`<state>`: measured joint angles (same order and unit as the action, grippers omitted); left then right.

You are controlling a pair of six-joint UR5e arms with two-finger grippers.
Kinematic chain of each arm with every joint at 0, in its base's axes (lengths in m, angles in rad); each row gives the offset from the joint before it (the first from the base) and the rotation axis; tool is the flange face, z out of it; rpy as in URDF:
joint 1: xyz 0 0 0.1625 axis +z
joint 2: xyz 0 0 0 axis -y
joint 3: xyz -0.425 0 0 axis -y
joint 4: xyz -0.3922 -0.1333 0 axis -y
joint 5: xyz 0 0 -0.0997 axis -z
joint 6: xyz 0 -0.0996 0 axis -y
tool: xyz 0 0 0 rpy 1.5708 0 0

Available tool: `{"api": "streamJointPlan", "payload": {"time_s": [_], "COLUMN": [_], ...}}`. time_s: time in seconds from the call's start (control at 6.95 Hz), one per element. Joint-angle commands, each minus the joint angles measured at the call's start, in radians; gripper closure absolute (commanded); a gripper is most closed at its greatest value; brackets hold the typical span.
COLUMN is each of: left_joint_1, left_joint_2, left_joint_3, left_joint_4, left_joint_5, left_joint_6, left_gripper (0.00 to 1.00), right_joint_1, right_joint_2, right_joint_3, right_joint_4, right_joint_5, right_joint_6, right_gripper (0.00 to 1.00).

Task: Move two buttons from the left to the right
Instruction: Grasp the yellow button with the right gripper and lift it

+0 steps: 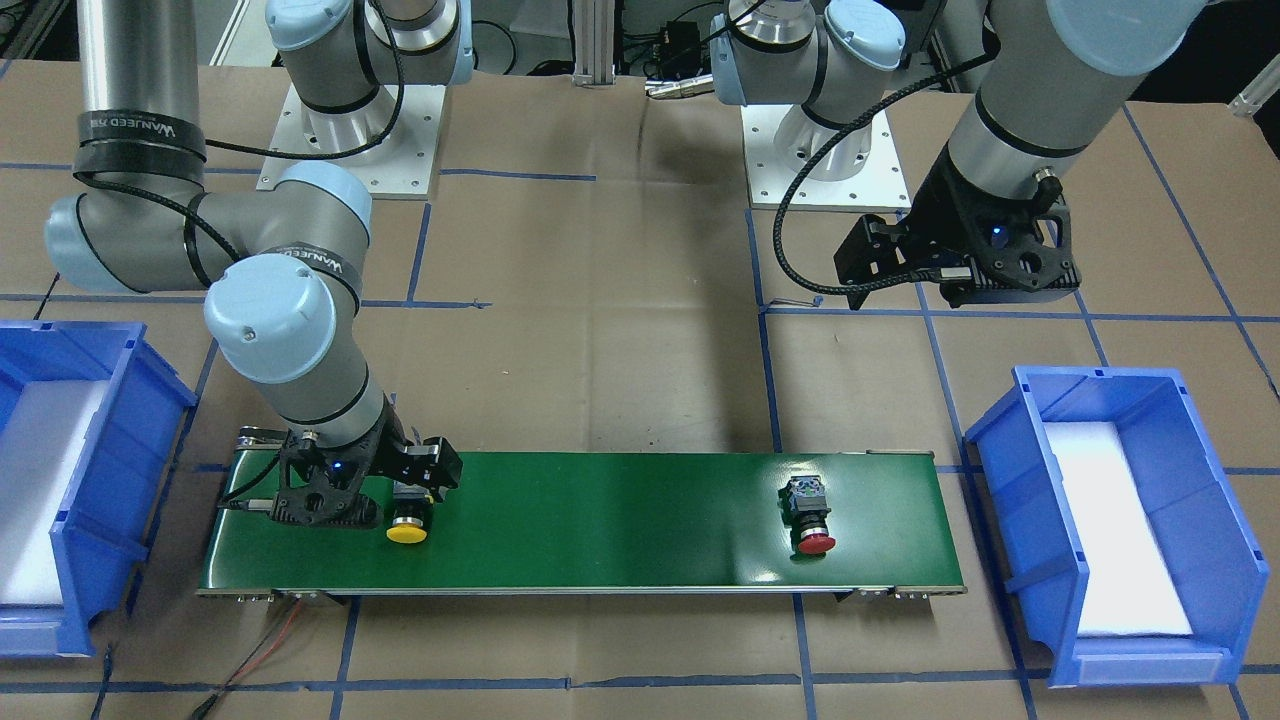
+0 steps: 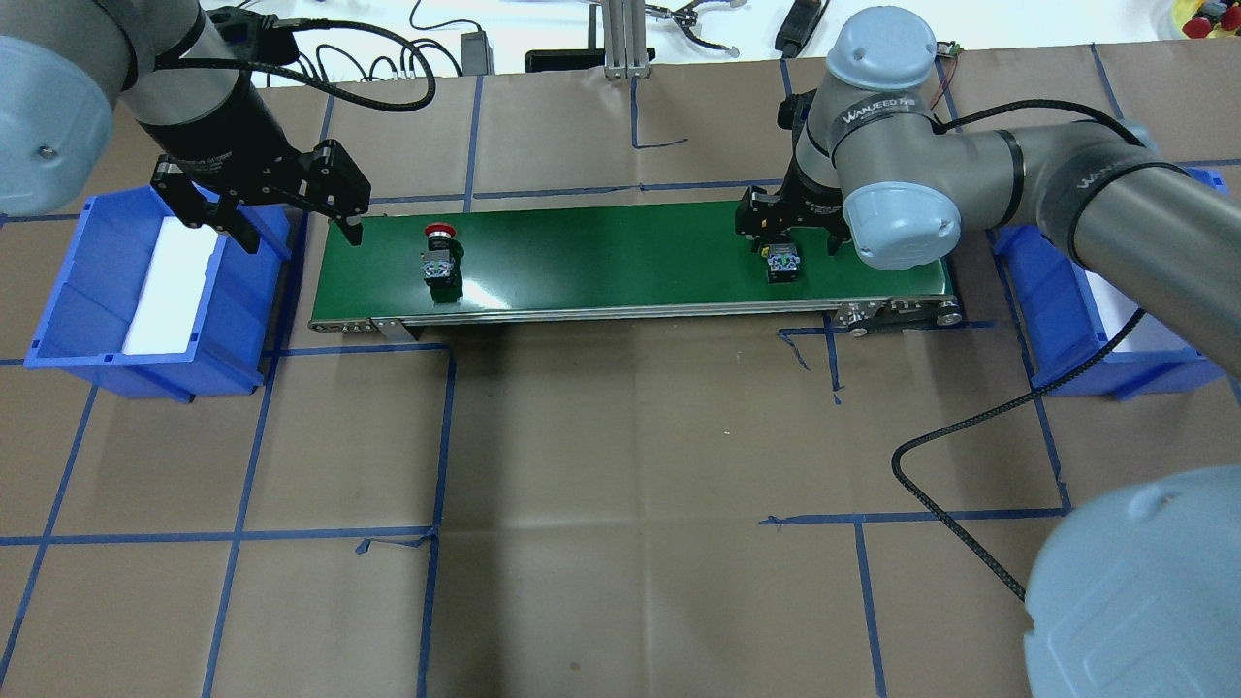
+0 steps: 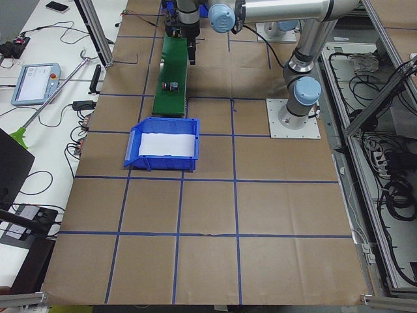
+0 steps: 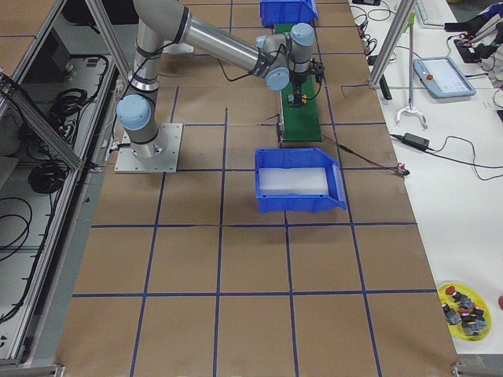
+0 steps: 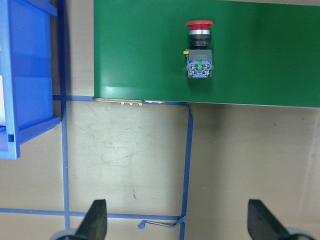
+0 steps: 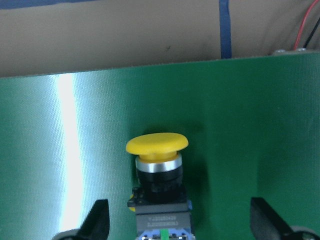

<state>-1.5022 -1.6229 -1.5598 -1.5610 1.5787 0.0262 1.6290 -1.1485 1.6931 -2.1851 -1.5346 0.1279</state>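
The yellow button (image 6: 157, 165) lies on its side near the right end of the green conveyor belt (image 2: 620, 262), its cap pointing away from the robot. It also shows in the front view (image 1: 407, 525). My right gripper (image 6: 182, 222) is open low over it, one finger on each side of the grey rear block (image 2: 782, 264), not touching. The red button (image 5: 199, 50) lies on the belt near its left end, and shows in the overhead view (image 2: 441, 254) too. My left gripper (image 2: 291, 228) is open and empty, raised beside the belt's left end.
A blue bin (image 2: 160, 281) with a white liner stands off the belt's left end. A second blue bin (image 1: 50, 470) stands off the right end, partly hidden by my right arm. A yellow dish (image 4: 465, 306) of spare parts sits far off.
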Motion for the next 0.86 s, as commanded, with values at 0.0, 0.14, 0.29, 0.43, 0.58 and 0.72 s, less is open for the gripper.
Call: {"api": "streamJointPlan", "payload": {"time_s": [0.0, 0.14, 0.29, 0.43, 0.58, 0.72], "left_joint_1": [-0.006, -0.006, -0.006, -0.004, -0.004, -0.004], "left_joint_2": [-0.006, -0.005, -0.006, -0.005, -0.006, -0.008], "left_joint_3": [0.023, 0.023, 0.023, 0.027, 0.029, 0.029], "left_joint_4": [-0.021, -0.022, -0.021, -0.021, -0.021, -0.021], "left_joint_5": [0.003, 0.004, 0.004, 0.004, 0.007, 0.007], "left_joint_6": [-0.003, -0.003, -0.003, -0.003, -0.003, -0.003], "left_gripper": [0.0, 0.0, 0.0, 0.0, 0.0, 0.0], "right_joint_1": [-0.001, -0.001, -0.001, -0.005, -0.02, -0.058], "right_joint_2": [0.029, 0.027, 0.023, 0.02, -0.009, -0.069], "right_joint_3": [-0.006, -0.009, -0.012, -0.015, -0.027, -0.051], "right_joint_4": [-0.007, -0.004, -0.001, -0.005, -0.005, 0.01], "right_joint_5": [-0.018, -0.018, -0.018, -0.051, -0.112, -0.113], "right_joint_6": [-0.002, -0.014, -0.04, -0.059, -0.1, -0.123], "right_gripper": [0.19, 0.56, 0.93, 0.96, 0.96, 0.96]}}
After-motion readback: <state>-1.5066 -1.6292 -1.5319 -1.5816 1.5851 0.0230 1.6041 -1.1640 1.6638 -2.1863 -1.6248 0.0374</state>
